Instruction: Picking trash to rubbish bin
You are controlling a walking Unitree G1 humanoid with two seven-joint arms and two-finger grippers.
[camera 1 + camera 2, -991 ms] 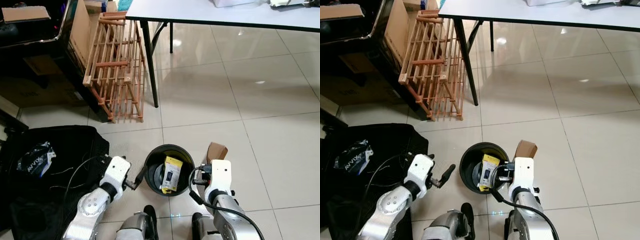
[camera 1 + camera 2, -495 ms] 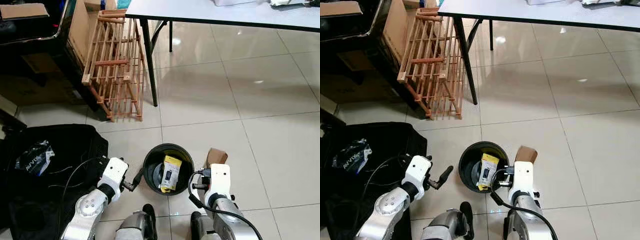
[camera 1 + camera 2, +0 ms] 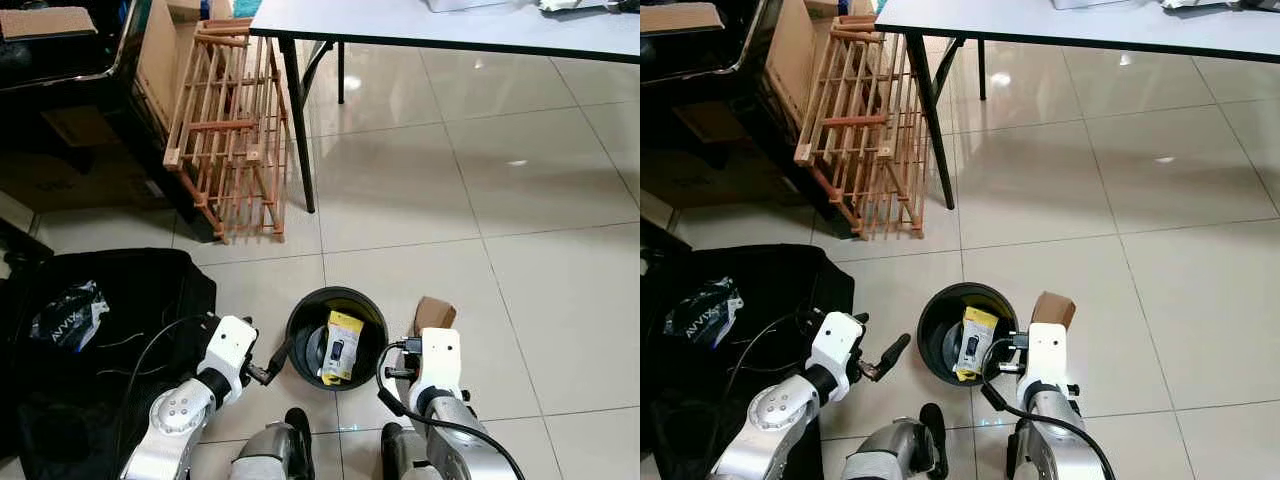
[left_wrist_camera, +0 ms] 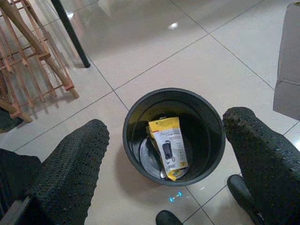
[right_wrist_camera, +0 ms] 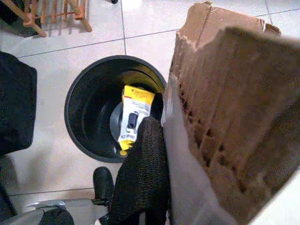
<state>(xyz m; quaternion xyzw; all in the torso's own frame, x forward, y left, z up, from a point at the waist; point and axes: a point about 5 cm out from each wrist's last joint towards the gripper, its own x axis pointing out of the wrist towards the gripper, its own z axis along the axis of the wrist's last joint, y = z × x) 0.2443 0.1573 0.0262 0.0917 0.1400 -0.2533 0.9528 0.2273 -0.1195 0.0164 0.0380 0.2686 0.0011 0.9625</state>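
we risk cardboard piece [image 5: 234,108], clamped in right gripper [image 5: 154,154], dropping beside bin [image 3: 337,340] rim; left gripper [image 4: 164,154] spread wide, holding nothing.

Cluttered tiled storeroom: cardboard boxes [image 3: 165,50], wooden rack [image 3: 228,130].

My left gripper [image 4: 164,154] hangs low with fingers [image 4: 70,168] spread wide apart, forearm angled inward, while my right gripper [image 3: 432,318] is at about the same height beside it, one finger [image 5: 143,173] pressed flat against a held cardboard piece [image 5: 234,117]
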